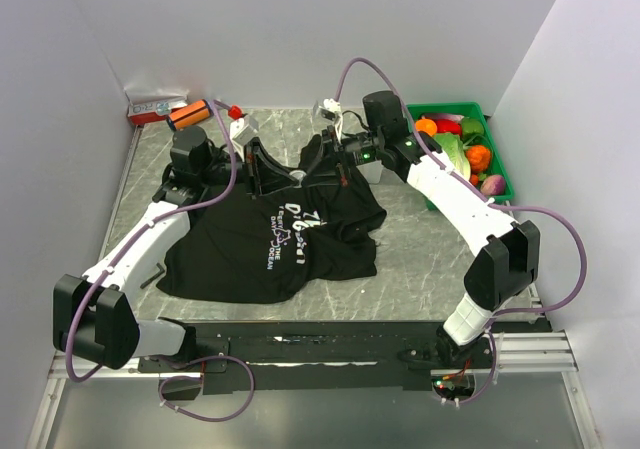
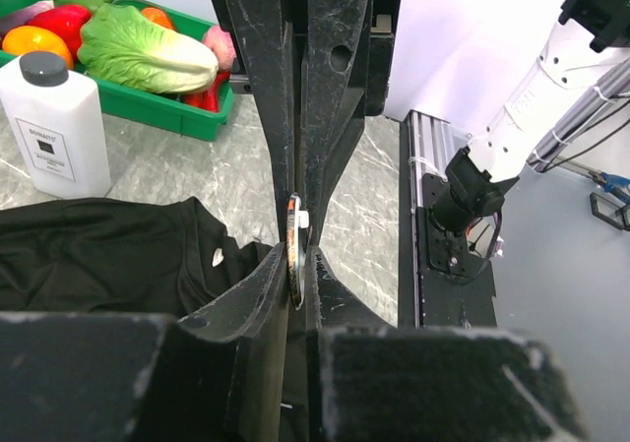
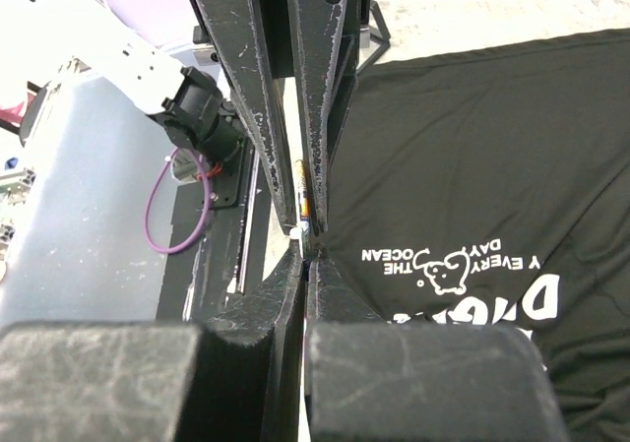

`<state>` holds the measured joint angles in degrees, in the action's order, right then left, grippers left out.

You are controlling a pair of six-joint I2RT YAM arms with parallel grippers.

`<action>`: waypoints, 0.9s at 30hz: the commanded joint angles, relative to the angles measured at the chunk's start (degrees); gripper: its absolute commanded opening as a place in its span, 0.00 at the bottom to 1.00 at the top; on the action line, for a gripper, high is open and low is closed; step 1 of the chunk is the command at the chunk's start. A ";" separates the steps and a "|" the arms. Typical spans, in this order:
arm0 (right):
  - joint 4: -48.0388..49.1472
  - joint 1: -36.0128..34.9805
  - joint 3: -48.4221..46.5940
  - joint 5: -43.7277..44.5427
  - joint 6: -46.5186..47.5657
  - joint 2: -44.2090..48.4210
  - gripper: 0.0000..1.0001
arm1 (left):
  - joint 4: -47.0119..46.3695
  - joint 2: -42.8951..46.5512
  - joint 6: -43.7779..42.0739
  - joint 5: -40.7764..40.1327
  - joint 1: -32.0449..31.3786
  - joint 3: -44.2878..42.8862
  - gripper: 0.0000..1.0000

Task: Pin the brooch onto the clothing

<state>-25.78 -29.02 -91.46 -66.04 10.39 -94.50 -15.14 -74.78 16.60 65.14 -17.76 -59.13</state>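
Your left gripper [image 2: 295, 273] and right gripper [image 3: 305, 253] meet tip to tip over the crumpled black T-shirt [image 1: 250, 259], both pinched shut on the thin brooch [image 2: 293, 245].

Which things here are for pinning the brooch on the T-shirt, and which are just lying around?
For the job:
- brooch, pinched in the left gripper
- black T-shirt

Just lying about:
- green bin of toy vegetables
- white bottle
- orange tube
- red-and-white box
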 commanded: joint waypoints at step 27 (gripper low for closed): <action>-4.19 -5.53 -4.87 3.64 12.02 3.18 0.00 | 5.38 -2.21 -1.66 -11.88 -1.40 -3.79 0.01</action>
<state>-30.04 -30.46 -92.60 -59.20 20.43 -94.26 -10.02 -75.61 15.75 60.07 -18.22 -59.96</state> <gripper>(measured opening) 0.022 0.096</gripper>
